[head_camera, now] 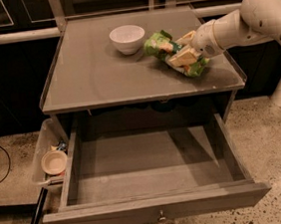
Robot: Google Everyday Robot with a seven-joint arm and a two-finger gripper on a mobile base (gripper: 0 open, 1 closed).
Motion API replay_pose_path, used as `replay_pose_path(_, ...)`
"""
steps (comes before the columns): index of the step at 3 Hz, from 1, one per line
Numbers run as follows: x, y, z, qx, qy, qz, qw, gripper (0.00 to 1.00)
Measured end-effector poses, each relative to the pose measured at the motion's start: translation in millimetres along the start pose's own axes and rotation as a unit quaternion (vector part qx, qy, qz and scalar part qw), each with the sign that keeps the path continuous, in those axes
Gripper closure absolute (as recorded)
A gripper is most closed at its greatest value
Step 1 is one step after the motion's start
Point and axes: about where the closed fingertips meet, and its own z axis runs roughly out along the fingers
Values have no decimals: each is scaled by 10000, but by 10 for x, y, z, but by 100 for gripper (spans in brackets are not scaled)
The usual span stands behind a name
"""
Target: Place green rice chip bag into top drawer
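Observation:
The green rice chip bag (159, 44) lies crinkled at the right rear of the grey cabinet top (96, 73), just right of the small white bowl (127, 38). My gripper (185, 48) reaches in from the right on a white arm (250, 15). Its cream fingers (182, 58) are closed on the bag's right half and cover part of it. The top drawer (156, 210) is pulled fully open below the cabinet top. Its grey inside holds nothing and its small knob shows at the front middle.
A clear plastic bin (38, 149) with a small cream dish (54, 162) hangs at the drawer's left side. A dark cable (3, 163) lies on the speckled floor at left. Dark cabinets and a rail run along the back.

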Motion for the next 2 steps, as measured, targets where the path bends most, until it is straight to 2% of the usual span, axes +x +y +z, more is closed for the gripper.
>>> replay_pose_path(1, 0, 0, 1, -1, 0, 0, 10000, 100)
replay_pose_path(2, 0, 24, 18, -28, 25, -24, 10000, 100)
